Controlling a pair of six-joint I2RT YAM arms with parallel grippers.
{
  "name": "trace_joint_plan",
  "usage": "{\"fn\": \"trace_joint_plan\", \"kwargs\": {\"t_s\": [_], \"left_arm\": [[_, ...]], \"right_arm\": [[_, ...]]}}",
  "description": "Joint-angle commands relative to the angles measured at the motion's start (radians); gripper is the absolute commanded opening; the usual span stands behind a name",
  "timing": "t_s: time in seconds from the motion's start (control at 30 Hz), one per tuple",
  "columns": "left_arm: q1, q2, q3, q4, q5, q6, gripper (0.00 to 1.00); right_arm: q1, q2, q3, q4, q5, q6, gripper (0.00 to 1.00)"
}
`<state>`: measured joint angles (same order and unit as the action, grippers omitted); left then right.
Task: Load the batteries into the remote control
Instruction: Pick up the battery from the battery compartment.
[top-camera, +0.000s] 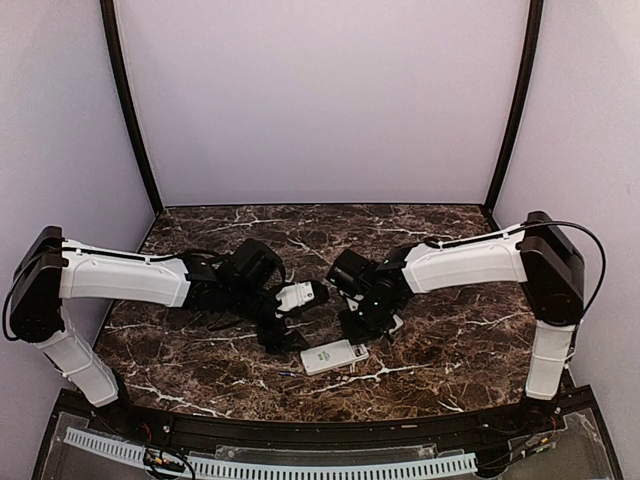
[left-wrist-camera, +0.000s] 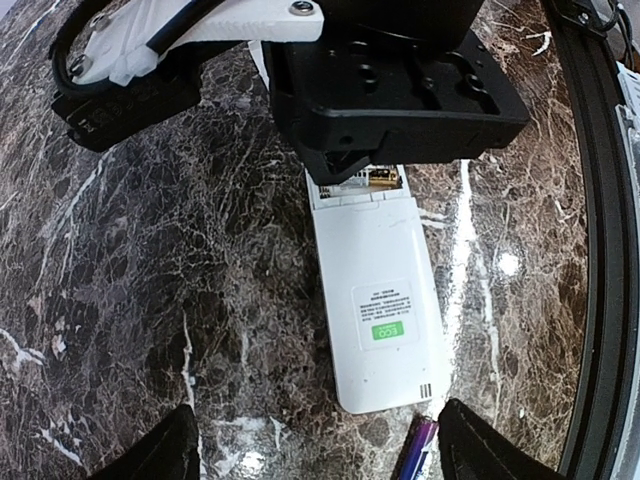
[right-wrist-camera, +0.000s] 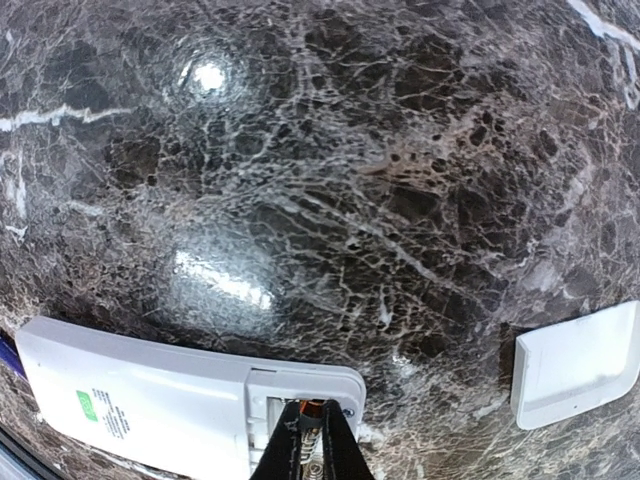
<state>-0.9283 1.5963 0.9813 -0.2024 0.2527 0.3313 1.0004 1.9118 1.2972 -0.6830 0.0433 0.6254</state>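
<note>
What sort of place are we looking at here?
Probably a robot test booth: plain pale walls and black frame posts enclose a dark marble-pattern table, with a left arm and right arm mounted at its near edge.

White remote control (left-wrist-camera: 375, 290) face-down; compartment open; gold battery (left-wrist-camera: 381, 178) inside.

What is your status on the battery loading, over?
Left gripper open, near white rectangular plastic remote control. Right gripper shut, tips in its open battery bay. Purple cylindrical battery loose beside remote; white flat cover lies apart.

Green "ECO" mark on the back label (left-wrist-camera: 384, 312) of the remote control (left-wrist-camera: 370, 250), upside down
</note>
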Motion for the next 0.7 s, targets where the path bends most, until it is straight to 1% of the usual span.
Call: {"fn": "trace_joint_plan", "kwargs": {"t_s": [0.0, 0.17, 0.43, 0.53, 0.67], "left_arm": [[0.003, -0.016, 0.011, -0.036, -0.010, -0.006, 0.82], [0.003, -0.024, 0.009, -0.035, -0.009, -0.003, 0.82], [0.003, -0.028, 0.017, -0.041, -0.006, -0.001, 0.82], [0.003, -0.032, 0.018, -0.041, -0.004, -0.002, 0.82], [0.003, -0.036, 0.019, -0.041, -0.003, 0.000, 0.82]], "right_arm": [[0.003, 0.083, 0.005, -0.065, -0.019, -0.045, 0.08], [0.019, 0.102, 0.032, -0.104, -0.023, -0.042, 0.09], [0.037, 0.085, 0.127, -0.229, -0.003, -0.011, 0.12], [0.037, 0.073, 0.133, -0.230, 0.005, -0.003, 0.12], [0.037, 0.105, 0.126, -0.219, -0.012, -0.014, 0.12]]}}
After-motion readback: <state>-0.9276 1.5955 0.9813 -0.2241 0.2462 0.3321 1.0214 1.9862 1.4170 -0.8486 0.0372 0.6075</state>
